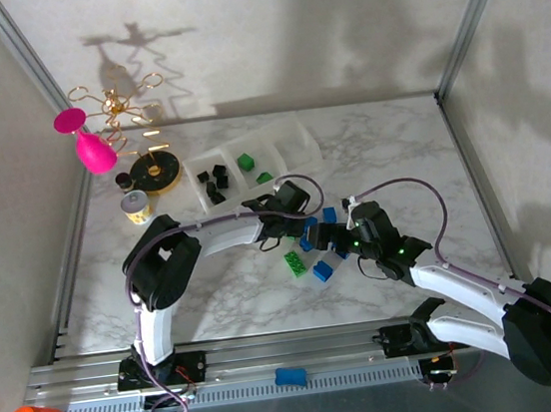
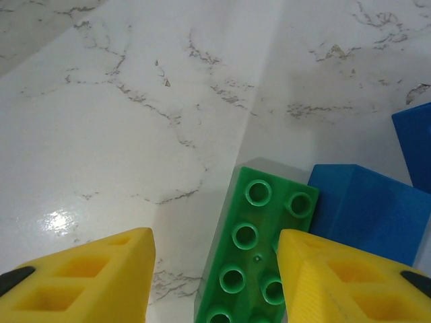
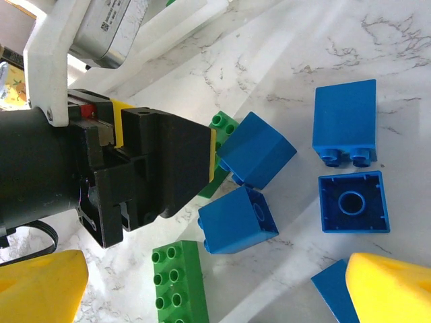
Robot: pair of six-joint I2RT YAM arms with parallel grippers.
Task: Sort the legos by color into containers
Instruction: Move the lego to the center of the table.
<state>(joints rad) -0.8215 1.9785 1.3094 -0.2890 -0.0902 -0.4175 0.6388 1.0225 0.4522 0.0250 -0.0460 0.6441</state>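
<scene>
Left gripper [image 2: 214, 242] straddles green lego [image 2: 250, 269], fingers apart.
Right gripper [image 3: 215, 262] spread wide over blue legos [image 3: 236, 219] on marble table [image 1: 399, 151], holding nothing.

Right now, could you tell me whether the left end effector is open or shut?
Open: on the left end effector, the fingers stand wide apart, the green lego between them.

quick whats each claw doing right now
Left claw: open, a green lego between its fingers, not gripped.
Right claw: open, holding nothing.
</scene>
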